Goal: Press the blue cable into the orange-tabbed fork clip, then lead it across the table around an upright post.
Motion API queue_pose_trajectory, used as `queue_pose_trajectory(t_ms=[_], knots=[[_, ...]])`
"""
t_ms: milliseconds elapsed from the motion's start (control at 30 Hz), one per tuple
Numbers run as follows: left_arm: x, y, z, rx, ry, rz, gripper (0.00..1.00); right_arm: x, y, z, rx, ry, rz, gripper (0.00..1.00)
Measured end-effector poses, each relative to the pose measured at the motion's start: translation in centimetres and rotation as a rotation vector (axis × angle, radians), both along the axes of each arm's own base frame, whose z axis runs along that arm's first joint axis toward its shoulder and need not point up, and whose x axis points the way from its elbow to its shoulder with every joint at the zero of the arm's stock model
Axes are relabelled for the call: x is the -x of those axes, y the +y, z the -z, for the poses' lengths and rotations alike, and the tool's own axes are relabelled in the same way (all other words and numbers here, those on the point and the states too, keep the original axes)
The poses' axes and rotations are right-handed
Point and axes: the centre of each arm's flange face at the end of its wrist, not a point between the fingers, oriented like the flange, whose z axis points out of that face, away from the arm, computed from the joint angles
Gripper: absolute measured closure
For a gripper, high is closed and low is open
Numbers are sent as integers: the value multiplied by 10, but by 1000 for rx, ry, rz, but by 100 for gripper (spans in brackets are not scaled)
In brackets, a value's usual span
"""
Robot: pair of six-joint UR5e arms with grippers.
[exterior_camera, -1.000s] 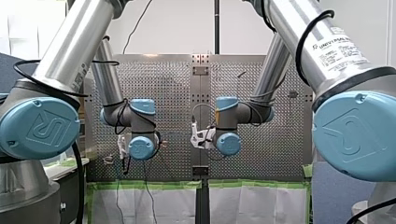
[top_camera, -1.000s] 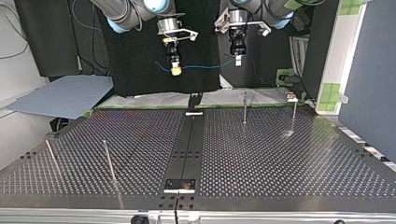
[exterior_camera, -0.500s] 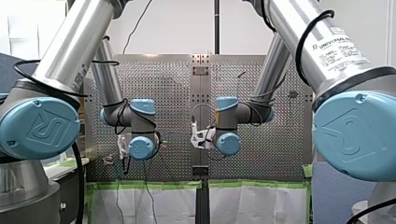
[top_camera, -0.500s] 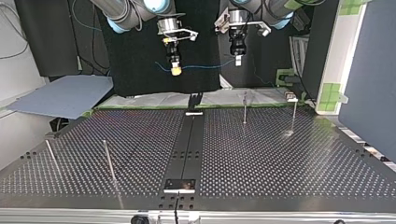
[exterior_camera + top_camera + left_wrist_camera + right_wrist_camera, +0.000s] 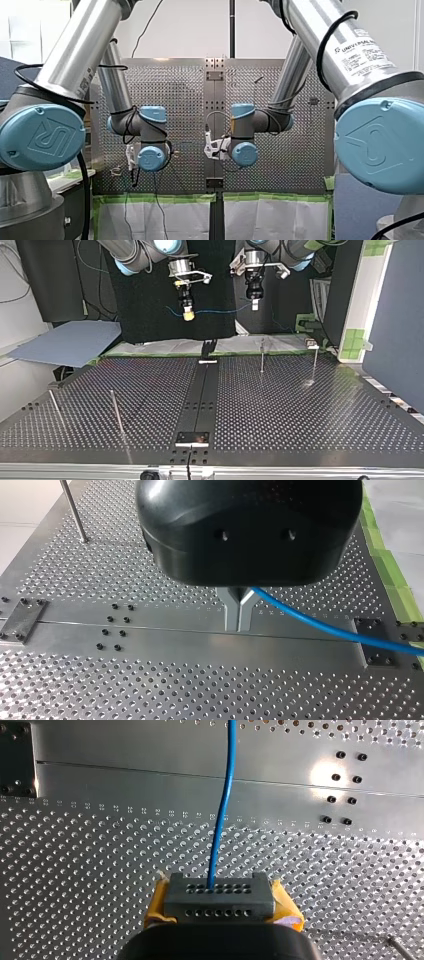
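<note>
1. From where I stand, nothing of the job looks done. The blue cable (image 5: 220, 311) hangs in the air, strung between the two grippers, well above the perforated table (image 5: 310, 410).
2. I can't pick out the orange-tabbed fork clip in any view. By my reckoning the pressing-in is all to come, and so is the run across the table around a post.
3. My left gripper (image 5: 239, 614) is pinched right down. Its metal fingers (image 5: 231, 612) meet at the tips, and the cable comes out from between them and trails off to one side. It holds the cable and touches nothing else; the table's centre plate (image 5: 150, 640) lies well below it.
4. My right gripper (image 5: 220, 902) is narrow too, its yellow pads (image 5: 157, 907) on either side of a grey block that holds the cable. The cable runs straight ahead from between them, over the table.
5. One upright post (image 5: 74, 510) stands well ahead of the left gripper and off to its side. The cable is nowhere near it.
</note>
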Motion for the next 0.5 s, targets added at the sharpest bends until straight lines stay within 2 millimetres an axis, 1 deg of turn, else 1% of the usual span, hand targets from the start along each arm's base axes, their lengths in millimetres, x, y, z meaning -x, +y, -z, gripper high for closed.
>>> queue_pose_trajectory(t_ms=[433, 500], knots=[[0, 0, 0, 0, 0, 0, 100, 0, 0, 0, -1, 0, 0, 100], [0, 0, 0, 0, 0, 0, 100, 1, 5, 5, -10, 1, 0, 100]])
